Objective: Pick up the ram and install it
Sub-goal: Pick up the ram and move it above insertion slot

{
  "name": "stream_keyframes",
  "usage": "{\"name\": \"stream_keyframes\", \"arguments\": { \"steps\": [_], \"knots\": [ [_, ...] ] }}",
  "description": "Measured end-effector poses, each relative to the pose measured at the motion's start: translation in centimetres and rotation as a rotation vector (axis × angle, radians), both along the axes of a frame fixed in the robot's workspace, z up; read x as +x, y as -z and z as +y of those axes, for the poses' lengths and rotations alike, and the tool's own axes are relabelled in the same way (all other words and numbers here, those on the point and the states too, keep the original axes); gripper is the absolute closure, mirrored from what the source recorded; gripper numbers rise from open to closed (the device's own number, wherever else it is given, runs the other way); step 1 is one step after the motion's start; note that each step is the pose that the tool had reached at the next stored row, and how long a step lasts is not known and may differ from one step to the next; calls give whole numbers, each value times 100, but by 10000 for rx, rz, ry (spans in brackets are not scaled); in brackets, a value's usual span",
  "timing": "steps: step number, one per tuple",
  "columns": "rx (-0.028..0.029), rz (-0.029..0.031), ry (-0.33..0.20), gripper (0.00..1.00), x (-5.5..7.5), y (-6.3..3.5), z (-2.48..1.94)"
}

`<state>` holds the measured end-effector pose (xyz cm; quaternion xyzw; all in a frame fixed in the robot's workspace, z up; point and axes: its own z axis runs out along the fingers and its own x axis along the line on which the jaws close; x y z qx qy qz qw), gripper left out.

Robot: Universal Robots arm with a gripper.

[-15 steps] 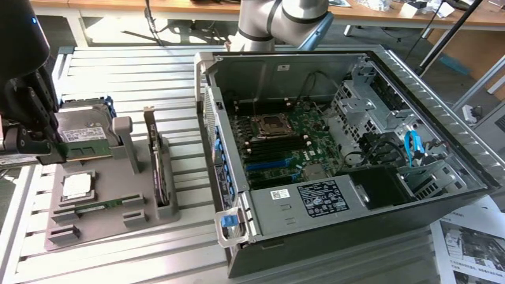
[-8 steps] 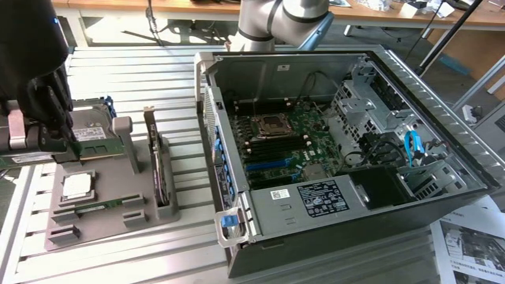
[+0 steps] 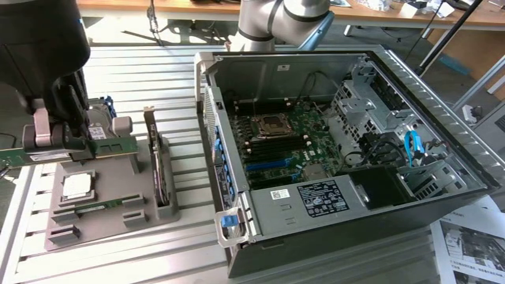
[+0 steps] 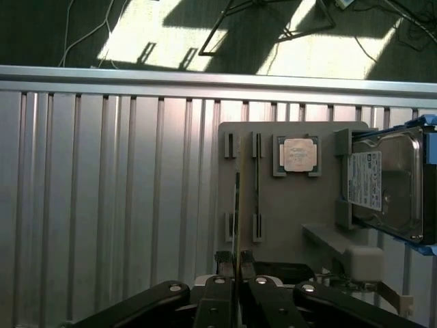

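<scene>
Closest to me on the exterior view's left is the dark gripper (image 3: 75, 151), hanging over the back of a grey tray (image 3: 118, 228) on the slatted metal table (image 3: 181, 236). Its jaws are pinched nearly together on the ram stick (image 3: 117, 145), a thin green board held level and on edge, with its ends sticking out on both sides of the fingers. The stick sits above the tray, well apart from the computer.

From the wrist view the gripper (image 4: 236, 263) clamps the ram stick (image 4: 236, 205) by its flat faces, so the board shows only as a narrow edge running out over the tray (image 4: 293, 225). Just beside it, a second green stick (image 4: 257, 184) rests in its slot in the tray. Next along are a square silver processor chip (image 4: 299, 154) and then a hard drive (image 4: 382, 181) in a blue-edged holder.

In the exterior view that second green stick (image 3: 99, 207) stands on edge near the tray's front, with the processor chip (image 3: 77, 184) behind it. A dark expansion card (image 3: 158, 171) stands upright along the tray's side nearer the computer.

On the exterior view's right is the open computer case (image 3: 442, 148), with its green motherboard (image 3: 276, 145) exposed. A printed sheet of paper (image 3: 473, 242) lies by its near corner.
</scene>
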<state>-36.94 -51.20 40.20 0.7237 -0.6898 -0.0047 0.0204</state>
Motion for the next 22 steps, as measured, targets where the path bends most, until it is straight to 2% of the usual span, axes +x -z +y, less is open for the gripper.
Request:
{"name": "stream_keyframes", "arguments": {
  "steps": [8, 16, 22],
  "knots": [
    [-1, 1, 0, 85, 147, 0, 0],
    [0, 0, 0, 85, 352, 0, 0],
    [-1, 1, -1, 85, 557, 0, 0]
  ]
}}
